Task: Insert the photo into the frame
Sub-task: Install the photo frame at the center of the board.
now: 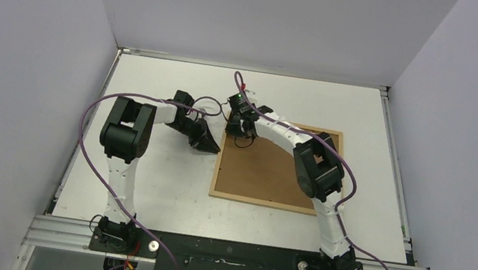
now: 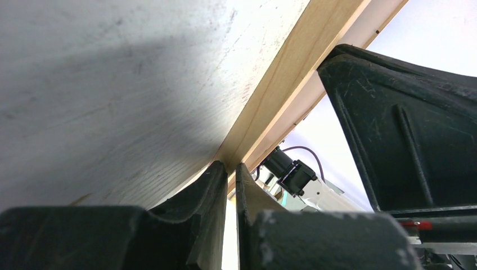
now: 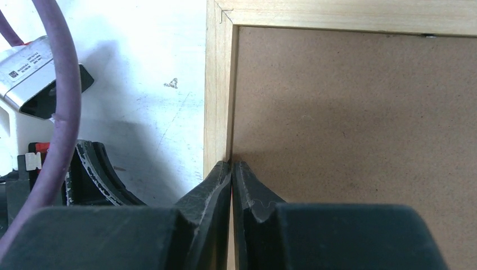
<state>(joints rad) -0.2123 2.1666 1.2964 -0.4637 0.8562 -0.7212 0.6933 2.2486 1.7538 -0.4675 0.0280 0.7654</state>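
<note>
Frame: large rectangular frame of thin pale wood strips, flat on the white table, right of centre; long axis runs 9 to 3 o'clock in the top view.
Backing: brown hardboard panel fills the frame, face up.
Photo: white paper sheet not visible in any view; judged to be under the panel or out of shot.
Key relation: both grippers are at the frame's left strip, the right one near the 10 o'clock corner, the left one about halfway down.
Right gripper: fingers pressed together, nothing between them, tips on the seam where strip meets panel; frame runs off toward 12 o'clock.
Left gripper: fingers nearly together with only a slit, tips against the strip's outer edge; no clear hold.
Nearer arm: right, already on the frame.
Writing: small label on grey housing, too small to read; no brands legible.
</note>
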